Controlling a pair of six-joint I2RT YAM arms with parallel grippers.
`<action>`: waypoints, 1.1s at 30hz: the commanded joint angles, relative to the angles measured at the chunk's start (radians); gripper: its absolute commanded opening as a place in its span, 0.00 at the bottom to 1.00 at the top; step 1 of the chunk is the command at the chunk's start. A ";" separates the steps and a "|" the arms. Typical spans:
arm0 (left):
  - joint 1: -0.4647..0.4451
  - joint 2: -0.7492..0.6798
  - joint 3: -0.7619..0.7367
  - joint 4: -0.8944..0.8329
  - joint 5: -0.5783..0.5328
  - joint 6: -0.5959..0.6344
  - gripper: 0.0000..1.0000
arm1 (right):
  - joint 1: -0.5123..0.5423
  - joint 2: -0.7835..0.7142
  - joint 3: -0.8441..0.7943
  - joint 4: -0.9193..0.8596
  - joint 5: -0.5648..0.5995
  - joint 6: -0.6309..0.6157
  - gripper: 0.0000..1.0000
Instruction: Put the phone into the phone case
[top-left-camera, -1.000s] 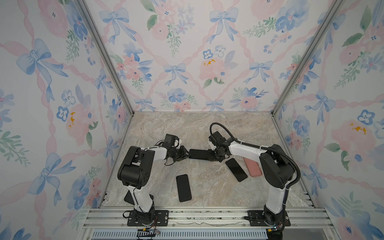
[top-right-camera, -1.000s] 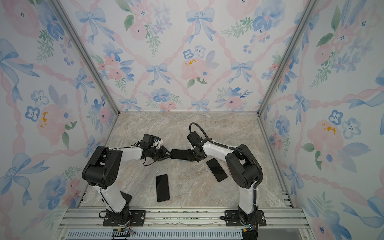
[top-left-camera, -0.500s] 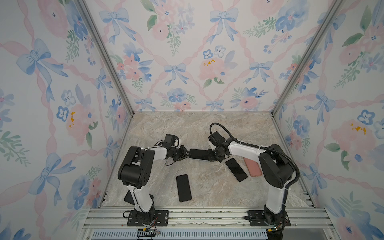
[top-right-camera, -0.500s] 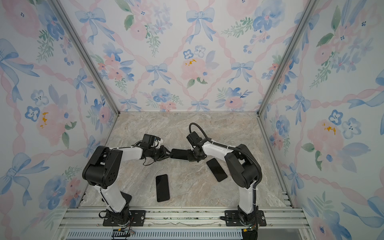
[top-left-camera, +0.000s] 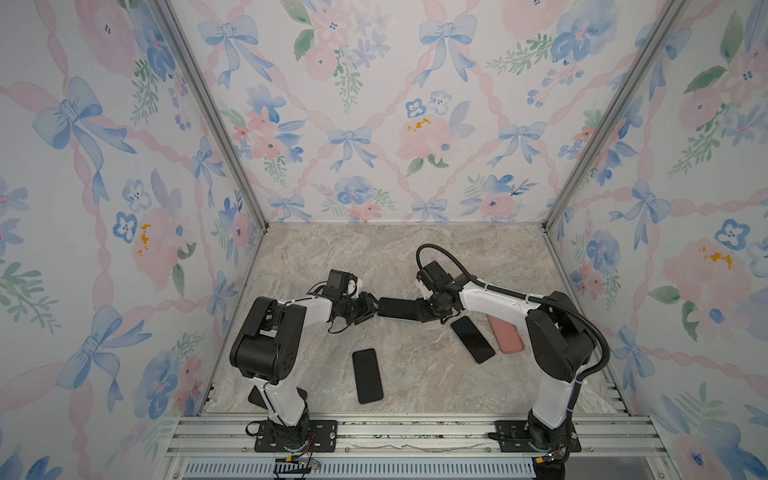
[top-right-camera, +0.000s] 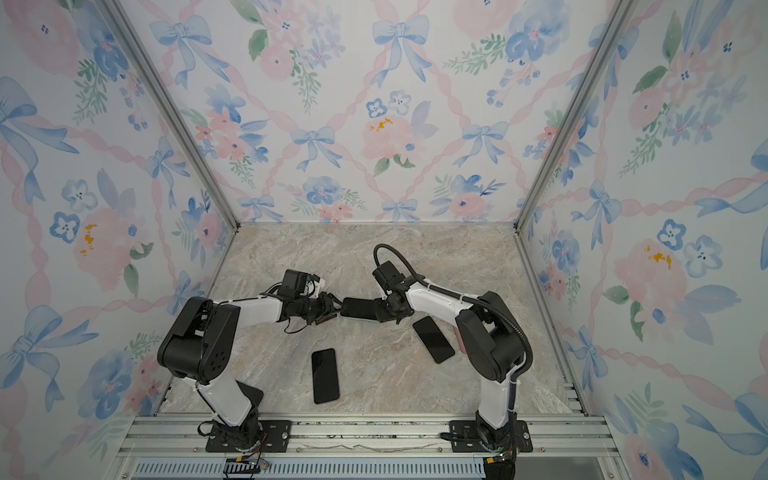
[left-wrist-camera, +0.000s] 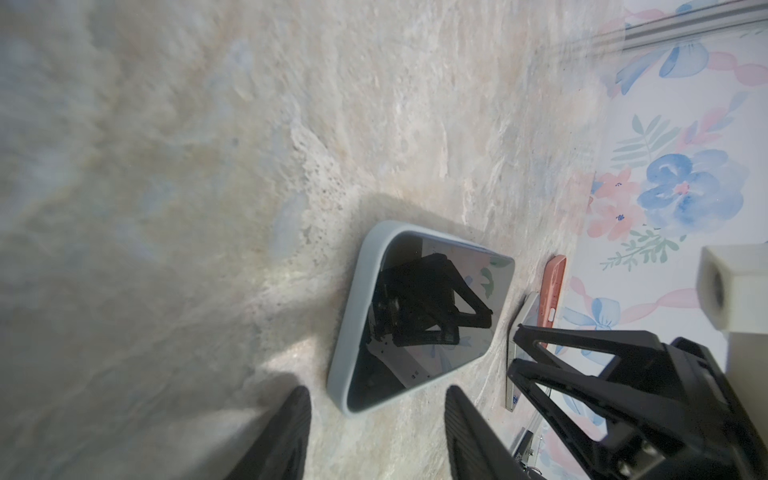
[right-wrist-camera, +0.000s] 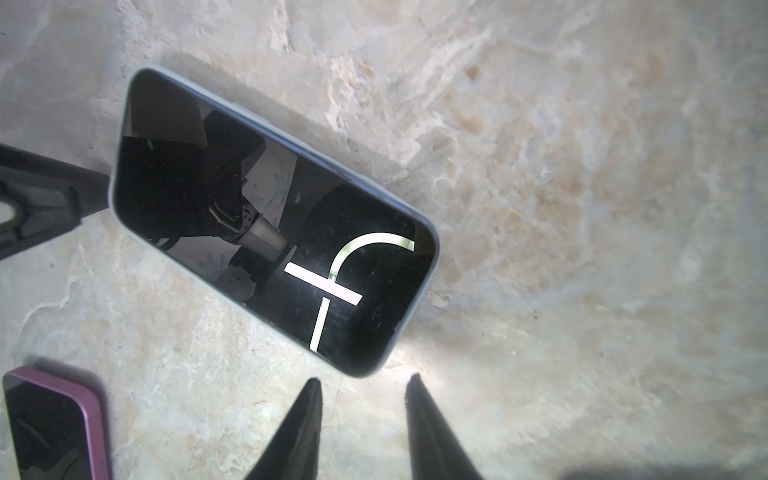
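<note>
The phone (top-left-camera: 397, 308) (top-right-camera: 359, 308) lies flat on the marble table, seated in a pale blue-grey phone case (left-wrist-camera: 353, 316) whose rim frames the dark screen (right-wrist-camera: 270, 216). My left gripper (top-left-camera: 372, 311) (left-wrist-camera: 378, 395) is open at one end of it; one finger reaches the end of the case. At the opposite end my right gripper (top-left-camera: 423, 309) (right-wrist-camera: 365, 378) is open too, its tips just clear of the case's rounded end. The left gripper's finger (right-wrist-camera: 50, 195) touches the far end in the right wrist view.
A phone in a purple case lies near the front. A black phone and a pink case (top-left-camera: 505, 334) (left-wrist-camera: 552, 291) lie by the right arm. Floral walls enclose three sides.
Both grippers' jaws have spread apart at the two ends of the cased phone. The phone and both arms have stayed where they were.
</note>
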 joint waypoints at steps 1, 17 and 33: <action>-0.024 -0.025 -0.024 -0.030 -0.016 -0.011 0.55 | -0.016 -0.018 0.025 0.013 -0.003 -0.067 0.38; -0.063 0.004 -0.017 -0.029 -0.023 -0.023 0.58 | -0.080 0.164 0.228 -0.014 -0.092 -0.214 0.67; -0.064 0.083 0.027 -0.006 -0.005 -0.026 0.55 | -0.080 0.221 0.228 -0.031 -0.184 -0.203 0.61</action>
